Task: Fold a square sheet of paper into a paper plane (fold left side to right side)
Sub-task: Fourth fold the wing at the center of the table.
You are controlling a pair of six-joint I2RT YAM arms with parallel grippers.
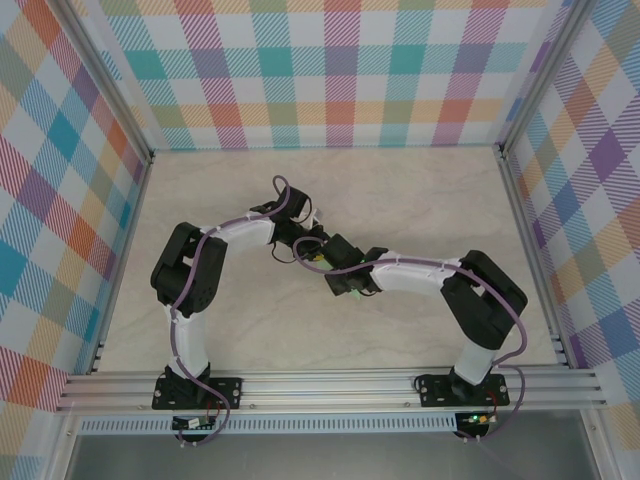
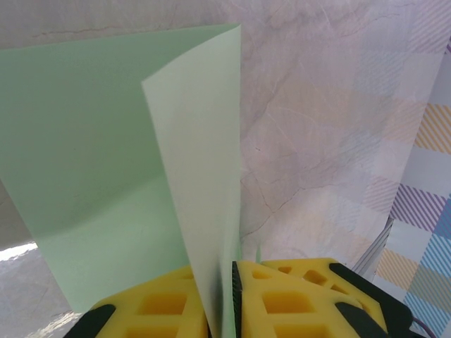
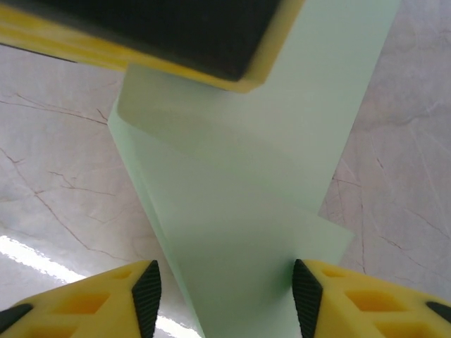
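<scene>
At the near edge of the square sheet of paper [image 2: 91,155], the left jaws are opening around it. One half of the sheet stands up in a loose bend beside the other half. On the other side of the sheet, the right jaws are apart, one on each side of it, not squeezing. Behind the sheet lies the pale surface [image 2: 317,141]. I think the first fold, left side to right side, is only half done. Next the edges must line up, then the bend needs pressing flat
</scene>
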